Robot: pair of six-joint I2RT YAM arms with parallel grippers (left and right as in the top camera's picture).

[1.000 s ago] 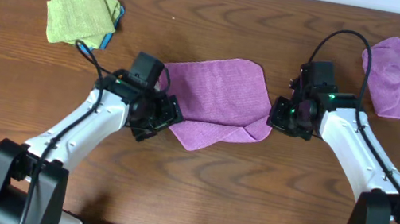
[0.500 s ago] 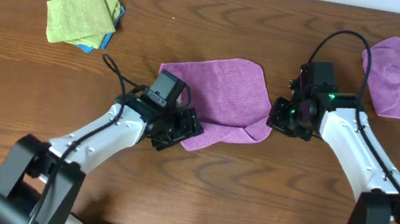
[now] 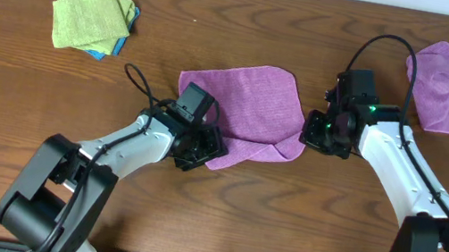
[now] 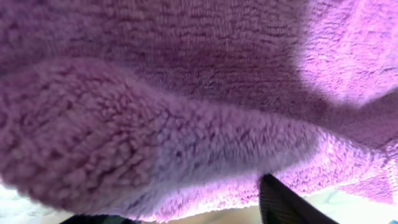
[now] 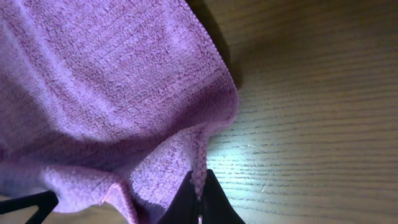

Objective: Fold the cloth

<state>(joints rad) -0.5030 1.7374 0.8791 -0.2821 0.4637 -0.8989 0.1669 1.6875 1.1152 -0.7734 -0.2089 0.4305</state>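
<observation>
The purple cloth (image 3: 250,107) lies on the table's middle, its lower right part rumpled. My left gripper (image 3: 203,147) is at the cloth's lower left edge. In the left wrist view the cloth (image 4: 186,93) fills the frame, bunched between my left gripper's (image 4: 180,204) two dark fingers (image 4: 283,202), which still stand apart. My right gripper (image 3: 314,133) is at the cloth's right corner. In the right wrist view my right gripper (image 5: 199,182) is shut on a thin fold of the cloth's edge (image 5: 124,93), just above the wood.
A second purple cloth (image 3: 441,83) lies at the back right, behind the right arm. A lime-green cloth (image 3: 90,14) sits on a blue one (image 3: 130,22) at the back left. The wooden table (image 3: 282,217) shows bare in front.
My left gripper has slid right along the cloth's lower left edge onto its front corner, and its fingers have drawn closer together. The right arm has not moved.
</observation>
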